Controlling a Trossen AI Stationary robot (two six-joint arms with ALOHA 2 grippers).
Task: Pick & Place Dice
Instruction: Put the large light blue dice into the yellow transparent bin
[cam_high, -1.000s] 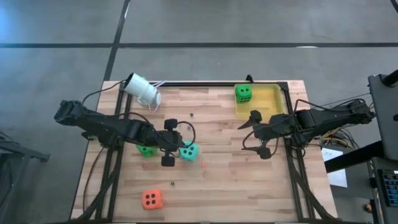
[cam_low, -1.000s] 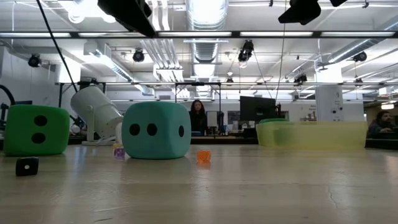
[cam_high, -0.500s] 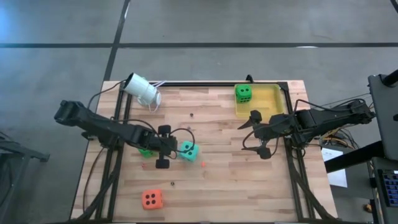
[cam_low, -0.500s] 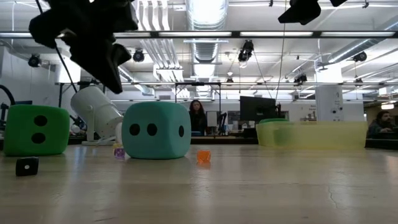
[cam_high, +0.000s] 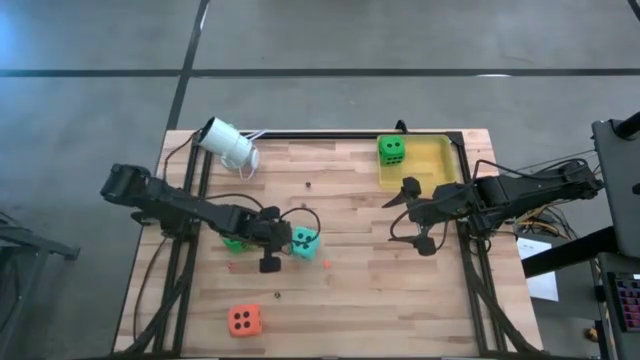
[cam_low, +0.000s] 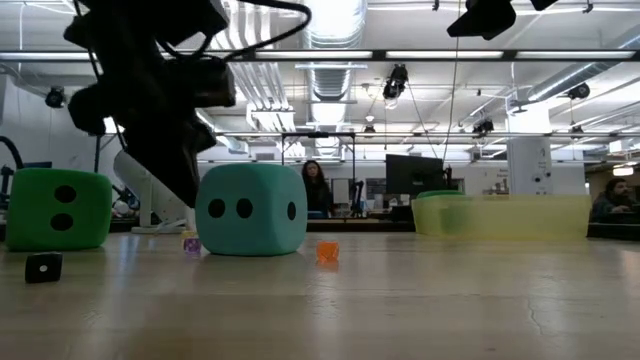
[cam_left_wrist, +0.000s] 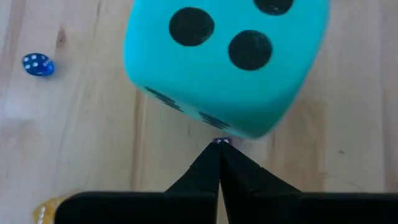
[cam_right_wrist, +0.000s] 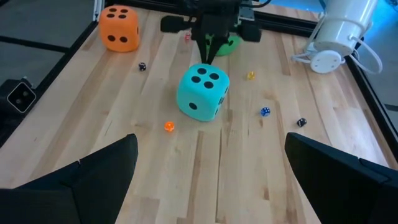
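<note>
Teal, the die (cam_high: 305, 243) nearest the work sits near the middle of the wooden bench (cam_high: 360, 300), turned a little askew to the plank lines; being a cube, it has no long axis. From above it shows four pips, and the low view shows a two-pip side face. Wide bare planks lie open on its far side toward the right arm and toward the bench's near edge. The left hand (cam_high: 279, 241) is low just beside it, fingers pressed together with nothing between them; the left wrist view shows their tips meeting at the die's lower edge. One green die (cam_high: 234, 241) is mostly hidden under that arm from above, but the low view shows it whole, standing beside the teal one. The orange die (cam_high: 244, 320) sits near the front left corner. A second green die (cam_high: 391, 150) rests in the yellow tray (cam_high: 440, 160) at the back edge. The right hand (cam_high: 412, 215) hovers with fingers spread wide, empty, beside the tray. Tiny dice scattered around show as mere specks from above, larger in the wrist and low views.
</note>
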